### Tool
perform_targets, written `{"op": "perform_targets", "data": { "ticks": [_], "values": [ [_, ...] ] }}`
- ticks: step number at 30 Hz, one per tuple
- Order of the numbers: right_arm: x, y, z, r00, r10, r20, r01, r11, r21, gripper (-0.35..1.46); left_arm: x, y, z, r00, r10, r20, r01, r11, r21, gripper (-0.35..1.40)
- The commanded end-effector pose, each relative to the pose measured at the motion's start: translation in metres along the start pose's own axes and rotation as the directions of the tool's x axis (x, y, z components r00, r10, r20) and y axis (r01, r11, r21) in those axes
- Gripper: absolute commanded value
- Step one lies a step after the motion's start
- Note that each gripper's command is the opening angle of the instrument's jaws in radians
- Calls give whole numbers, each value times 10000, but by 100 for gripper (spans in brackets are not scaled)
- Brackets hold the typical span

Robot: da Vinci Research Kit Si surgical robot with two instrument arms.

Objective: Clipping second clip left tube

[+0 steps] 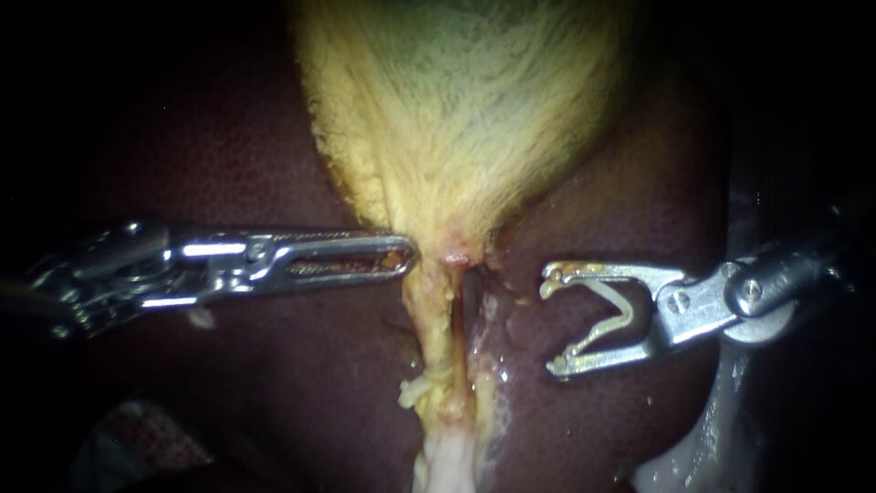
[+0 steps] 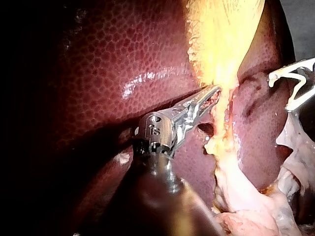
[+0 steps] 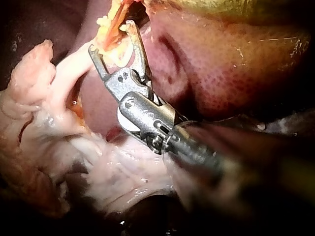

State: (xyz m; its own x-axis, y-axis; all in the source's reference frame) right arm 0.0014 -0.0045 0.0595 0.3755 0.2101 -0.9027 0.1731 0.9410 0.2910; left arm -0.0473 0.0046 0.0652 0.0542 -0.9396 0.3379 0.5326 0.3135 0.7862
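light: we get a bright centre on the gallbladder, black corners | glare: we see white glints on wet liver, left instrument, right instrument, clip

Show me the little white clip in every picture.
Endoscope view: clip in the right instrument's jaws, right of the yellow tube.
Left wrist view: beyond the tube, across from the left instrument.
Right wrist view: between its own jaws, near the tube.
Shared landmark: the yellow tube.

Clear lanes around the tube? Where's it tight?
Free: bare liver between the tube and the right tool, which carries a clip; also liver below the left tool. Tight: the gallbladder neck, where the left tool's tip meets the tube.
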Motion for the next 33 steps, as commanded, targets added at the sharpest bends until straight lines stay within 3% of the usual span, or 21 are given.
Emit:
{"op": "perform_targets", "data": {
  "ticks": [1,6,11,17,23,33],
  "values": [
    [0,-1,2,10000,-9,2,9,10000,-2,60,0,0,-1,10000,3,1,-3,10000,-6,-35],
    [-7,-9,24,10000,67,-47,-66,9998,170,60,0,2,-10,10000,9,-32,-9,10000,40,-35],
    [-20,-20,67,9982,592,-77,-589,9975,396,60,0,7,-28,10000,18,-27,-18,10000,22,-35],
    [-31,-24,116,9948,1019,-64,-1013,9932,577,60,1,14,-50,10000,-27,54,28,9999,-119,-35],
    [-41,-16,144,9933,1152,-42,-1148,9916,604,60,1,15,-56,10000,-30,56,31,9999,-127,-35],
    [-69,7,159,9893,1451,119,-1455,9880,519,58,1,6,-59,10000,-51,71,52,9999,-154,-35]
  ]
}}
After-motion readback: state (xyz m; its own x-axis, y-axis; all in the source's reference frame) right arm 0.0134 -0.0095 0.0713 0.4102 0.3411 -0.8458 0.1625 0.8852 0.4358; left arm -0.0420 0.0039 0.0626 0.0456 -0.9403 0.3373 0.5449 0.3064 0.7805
